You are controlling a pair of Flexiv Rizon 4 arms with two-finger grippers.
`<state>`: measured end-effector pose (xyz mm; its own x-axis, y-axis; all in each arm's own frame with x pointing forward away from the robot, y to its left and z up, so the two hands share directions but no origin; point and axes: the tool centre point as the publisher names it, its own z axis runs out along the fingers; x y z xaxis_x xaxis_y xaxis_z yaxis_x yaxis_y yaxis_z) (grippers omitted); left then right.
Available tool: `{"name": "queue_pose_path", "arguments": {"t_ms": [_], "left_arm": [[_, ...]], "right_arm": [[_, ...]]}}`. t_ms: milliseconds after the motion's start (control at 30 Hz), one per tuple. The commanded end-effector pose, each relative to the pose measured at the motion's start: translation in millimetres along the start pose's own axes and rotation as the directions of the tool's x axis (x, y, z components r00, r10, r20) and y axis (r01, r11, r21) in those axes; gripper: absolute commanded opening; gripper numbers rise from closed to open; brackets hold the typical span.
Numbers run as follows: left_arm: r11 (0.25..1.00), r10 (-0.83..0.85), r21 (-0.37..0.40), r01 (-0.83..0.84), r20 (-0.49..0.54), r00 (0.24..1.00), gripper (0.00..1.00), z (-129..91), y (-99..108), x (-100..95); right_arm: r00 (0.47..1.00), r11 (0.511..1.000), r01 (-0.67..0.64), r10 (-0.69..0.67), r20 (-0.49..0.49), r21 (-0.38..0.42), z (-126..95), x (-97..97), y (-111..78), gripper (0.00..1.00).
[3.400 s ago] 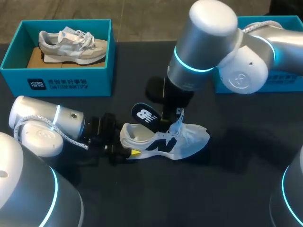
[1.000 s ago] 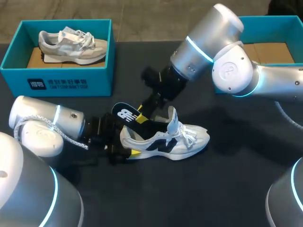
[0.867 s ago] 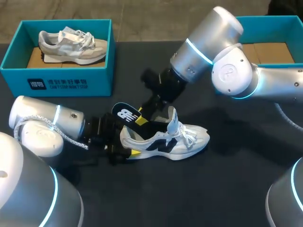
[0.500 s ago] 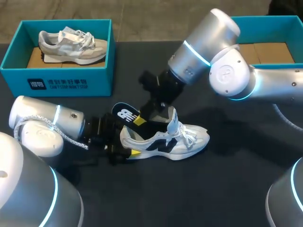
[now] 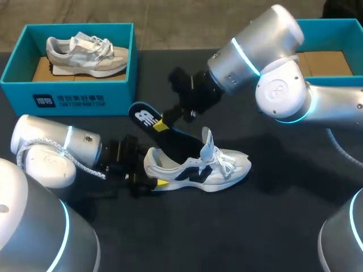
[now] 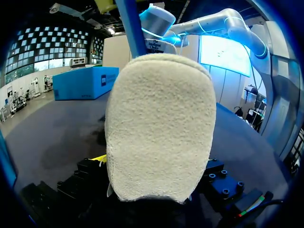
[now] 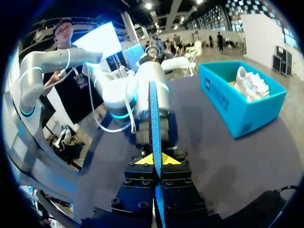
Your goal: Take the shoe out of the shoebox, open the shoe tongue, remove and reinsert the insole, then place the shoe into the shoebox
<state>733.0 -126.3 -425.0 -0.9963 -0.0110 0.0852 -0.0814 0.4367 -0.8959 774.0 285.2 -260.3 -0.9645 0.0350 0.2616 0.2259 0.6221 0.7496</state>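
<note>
A white shoe [image 5: 218, 164] with dark side marks lies on the black table, toe to the right and tongue [image 5: 207, 141] standing up. My left gripper [image 5: 148, 173] holds its heel [image 6: 161, 128] from both sides, the jaws wide apart. My right gripper [image 5: 164, 120] is shut on the dark blue insole [image 5: 144, 117], which slants up out of the shoe's opening toward the back left. In the right wrist view the insole [image 7: 154, 114] stands edge-on between the yellow tips [image 7: 155, 160].
A teal shoebox [image 5: 68, 93] at the back left holds a grey shoe [image 5: 85, 51]. Another teal shoebox [image 5: 340, 93] stands at the back right behind my right arm, with cardboard showing inside. The table's front half is bare black surface.
My right gripper has closed on the insole and lifted it up and back to the left, drawing most of it out of the shoe. The left arm and shoe have not moved.
</note>
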Motion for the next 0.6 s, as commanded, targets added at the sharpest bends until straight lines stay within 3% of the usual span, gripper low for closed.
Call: {"name": "queue_pose_path", "arguments": {"t_ms": [33,200,467,600], "left_arm": [[1.0,-0.001,-0.005,0.001,-0.001,1.0,0.0,2.1,3.6,-1.8],[1.0,-0.001,-0.005,0.001,-0.001,1.0,0.0,2.1,3.6,-1.8],[1.0,-0.001,-0.005,0.001,-0.001,1.0,0.0,2.1,3.6,-1.8],[1.0,-0.001,-0.005,0.001,-0.001,1.0,0.0,2.1,3.6,-1.8]], "right_arm": [[0.996,0.998,0.01,-0.005,0.084,-0.06,-15.1,10.6,9.2,0.0],[0.989,0.991,0.036,-0.017,0.144,-0.131,-27.2,7.3,29.1,0.0],[0.981,0.98,0.097,-0.065,0.182,-0.173,-37.9,4.1,57.4,0.0],[0.981,0.98,0.097,-0.065,0.182,-0.173,-37.9,4.1,57.4,0.0]]}}
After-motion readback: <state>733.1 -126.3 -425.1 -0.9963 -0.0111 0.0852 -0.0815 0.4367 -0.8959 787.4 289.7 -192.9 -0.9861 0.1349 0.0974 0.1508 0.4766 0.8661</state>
